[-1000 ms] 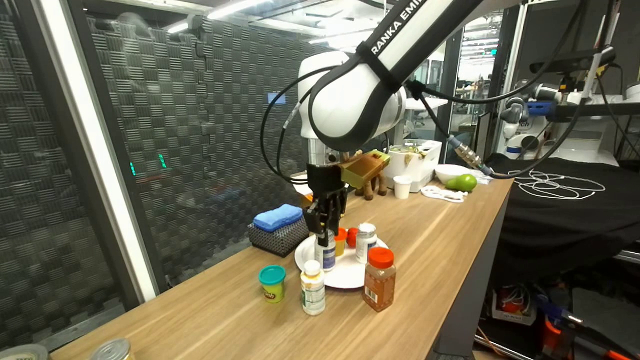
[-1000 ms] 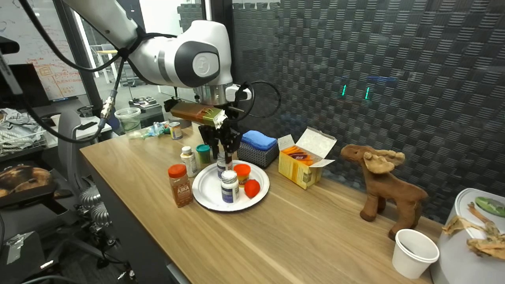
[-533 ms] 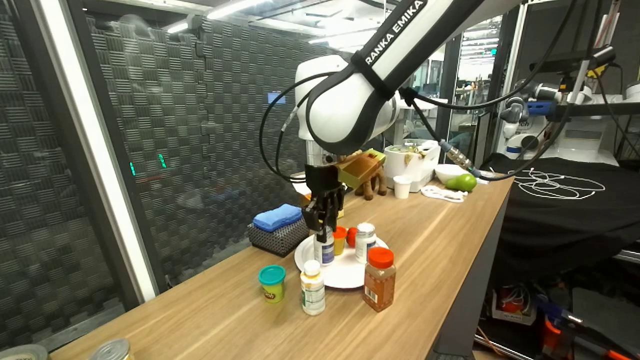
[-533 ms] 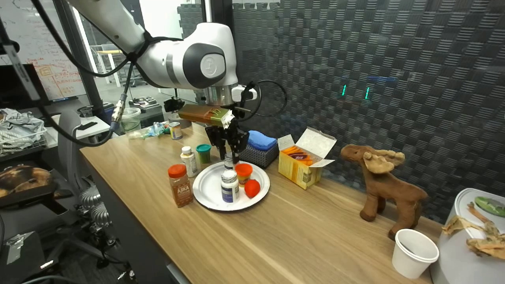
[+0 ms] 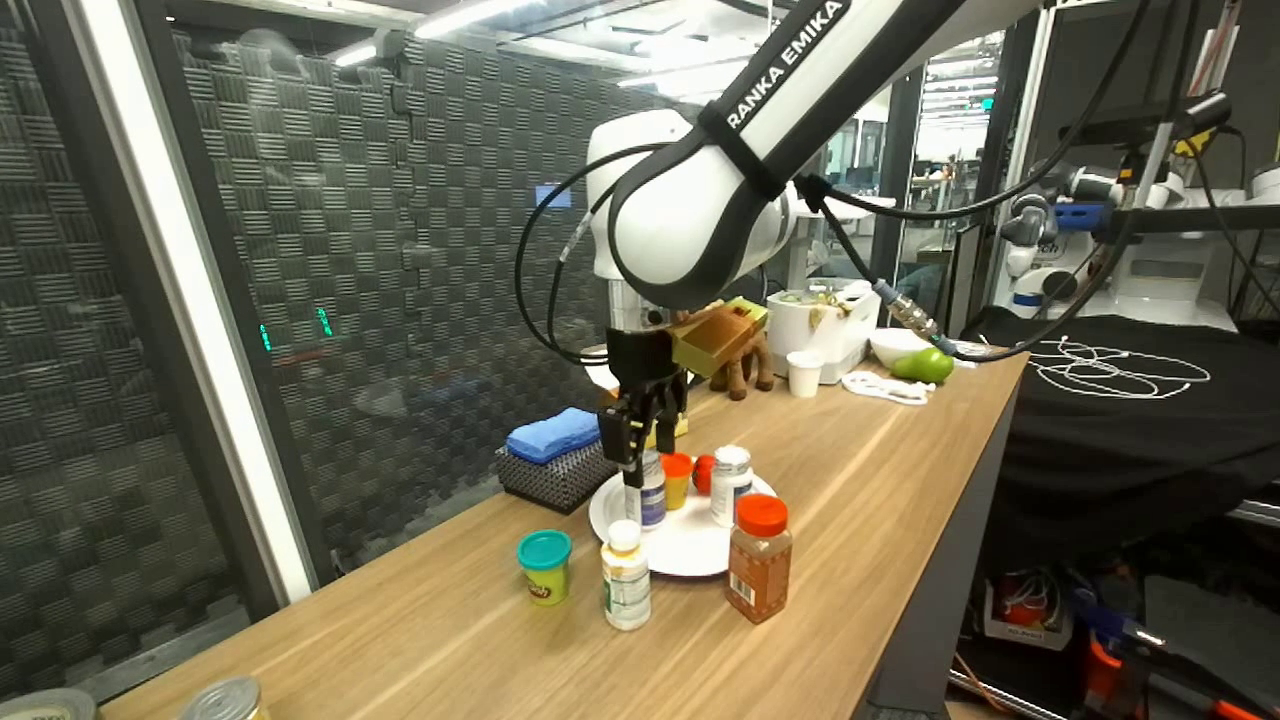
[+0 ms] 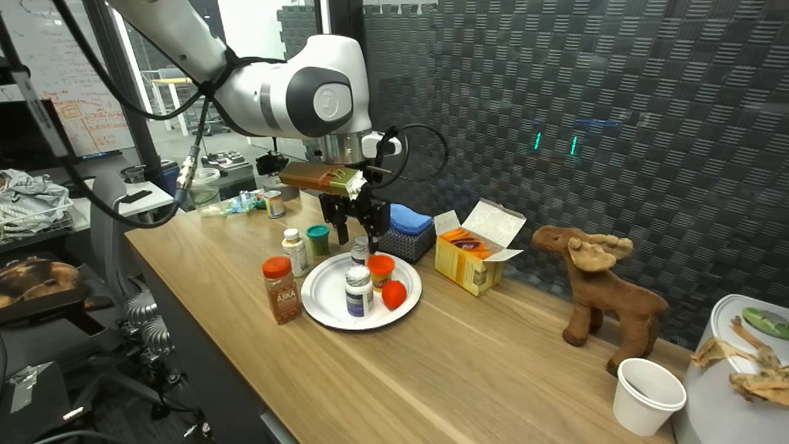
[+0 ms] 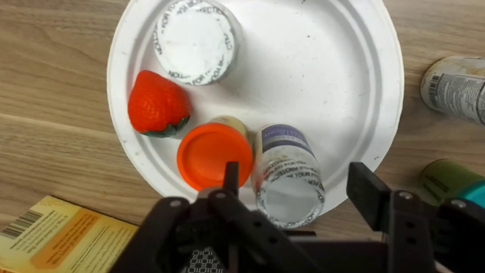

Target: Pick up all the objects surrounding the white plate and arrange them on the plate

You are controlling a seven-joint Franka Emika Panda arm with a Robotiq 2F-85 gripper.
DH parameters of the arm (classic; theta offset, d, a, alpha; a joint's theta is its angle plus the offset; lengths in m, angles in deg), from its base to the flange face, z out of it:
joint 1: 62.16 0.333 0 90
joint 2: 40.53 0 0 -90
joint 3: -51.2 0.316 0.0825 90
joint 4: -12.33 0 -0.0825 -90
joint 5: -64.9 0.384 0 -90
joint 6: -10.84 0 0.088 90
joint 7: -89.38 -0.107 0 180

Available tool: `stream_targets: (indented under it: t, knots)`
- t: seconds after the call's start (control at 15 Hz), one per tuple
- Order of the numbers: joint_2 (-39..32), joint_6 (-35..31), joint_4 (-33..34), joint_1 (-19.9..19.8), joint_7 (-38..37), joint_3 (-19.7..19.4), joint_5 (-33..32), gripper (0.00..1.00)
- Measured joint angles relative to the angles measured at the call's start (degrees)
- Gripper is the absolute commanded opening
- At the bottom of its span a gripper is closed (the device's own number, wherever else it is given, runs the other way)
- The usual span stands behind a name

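"Where does the wood-grain tabletop [image 5: 430,650] stand?"
"Beside a dark, textured panel wall [image 6: 585,80]."
"And beyond it?"
"A whiteboard [image 6: 92,114] scrawled in red stands far left in an exterior view; bright strip lights [image 5: 475,17] glow overhead."

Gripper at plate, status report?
Gripper open at top of a purple-labelled bottle standing on plate. Off plate: green tub, white-capped bottle, brown jar. Possible snag: orange-lidded tub close beside first bottle.

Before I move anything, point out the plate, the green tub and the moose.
Plate [image 7: 295,79], wrist view: bare inner surface.
Green tub [image 5: 546,579], in an exterior view: body below the lid.
Moose [image 6: 616,299], in an exterior view: its side.
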Motion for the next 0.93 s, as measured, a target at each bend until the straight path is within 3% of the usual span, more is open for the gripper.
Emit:
stream_targets:
  t: [0.33,0.93]
  knots:
    - [6.7,-0.5,-4.4,0.3,-2.6,0.1,0.1,1.00]
    - [25.3,-5.1,-27.2,0.4,-16.4,0.3,0.7,1.00]
